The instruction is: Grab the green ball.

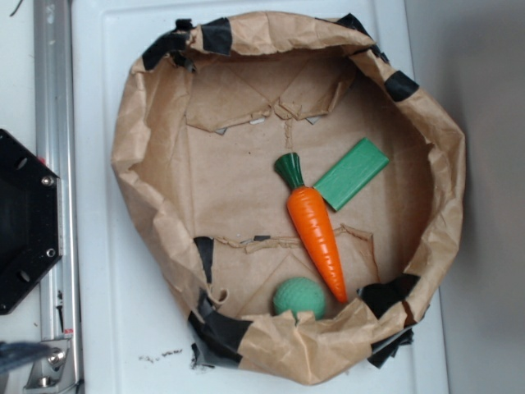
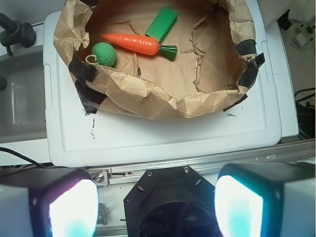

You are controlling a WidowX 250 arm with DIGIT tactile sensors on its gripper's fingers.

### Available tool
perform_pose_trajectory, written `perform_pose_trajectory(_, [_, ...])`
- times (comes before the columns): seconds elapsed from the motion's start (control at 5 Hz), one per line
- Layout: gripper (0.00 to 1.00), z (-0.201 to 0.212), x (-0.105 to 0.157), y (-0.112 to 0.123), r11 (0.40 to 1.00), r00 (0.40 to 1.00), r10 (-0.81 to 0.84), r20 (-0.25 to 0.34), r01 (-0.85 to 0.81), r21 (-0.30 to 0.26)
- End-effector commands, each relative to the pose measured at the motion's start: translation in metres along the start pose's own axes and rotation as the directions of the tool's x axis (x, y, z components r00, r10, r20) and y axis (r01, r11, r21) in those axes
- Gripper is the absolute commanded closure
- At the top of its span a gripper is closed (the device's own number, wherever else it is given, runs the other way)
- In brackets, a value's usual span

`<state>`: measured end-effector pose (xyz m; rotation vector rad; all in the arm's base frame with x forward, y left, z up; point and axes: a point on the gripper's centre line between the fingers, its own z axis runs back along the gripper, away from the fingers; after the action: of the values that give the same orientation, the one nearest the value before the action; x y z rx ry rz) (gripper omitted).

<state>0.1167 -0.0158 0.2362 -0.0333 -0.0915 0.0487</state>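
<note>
We see the small teal-green dimpled ball [image 1: 299, 296] lying inside the crumpled brown paper basin [image 1: 148, 156] patched with black tape, tucked against the basin's wall. In the wrist view the ball [image 2: 104, 54] sits at the far left, well apart from the fingers [image 2: 71, 210], which fill the near bottom corners of that frame. Fingers are spread wide, nothing between them, just the black hexagonal base plate [image 2: 170, 197] showing in the gap.

The orange plastic carrot with a dark green top [image 1: 316, 228] lies just beside the ball, its pointed tip near the ball; we cannot tell if they touch. The flat green rectangular block [image 1: 351, 173] sits by the carrot's top end, close or touching.

The basin rests on a white plastic counter [image 1: 123, 312]. From the wrist view we judge the gripper is held above the base, outside the basin, camera looking across the counter's near edge.

In the exterior view the arm and fingers are out of frame; only the black base plate shows at the left edge. Finger pads in the wrist view are blurred and glowing pale cyan, cropped by the frame. The ball's lower edge is partly hidden by the paper wall in the exterior view.
</note>
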Motion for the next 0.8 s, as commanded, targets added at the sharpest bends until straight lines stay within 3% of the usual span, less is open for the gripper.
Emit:
perform_pose_trajectory(0.0, [0.00,0.000,0.000,0.000,1.000,1.000,0.000,0.000,0.000,0.000])
perform_pose_trajectory(0.2, [0.00,-0.037,0.047,0.008,0.990,0.995,0.104,0.007,-0.103,-0.101])
perform_pose_trajectory(0.4, [0.00,-0.049,0.086,0.003,0.958,0.969,0.248,-0.008,-0.246,-0.148])
perform_pose_trajectory(0.6, [0.00,-0.080,0.113,0.004,0.870,0.884,0.467,-0.026,-0.465,-0.163])
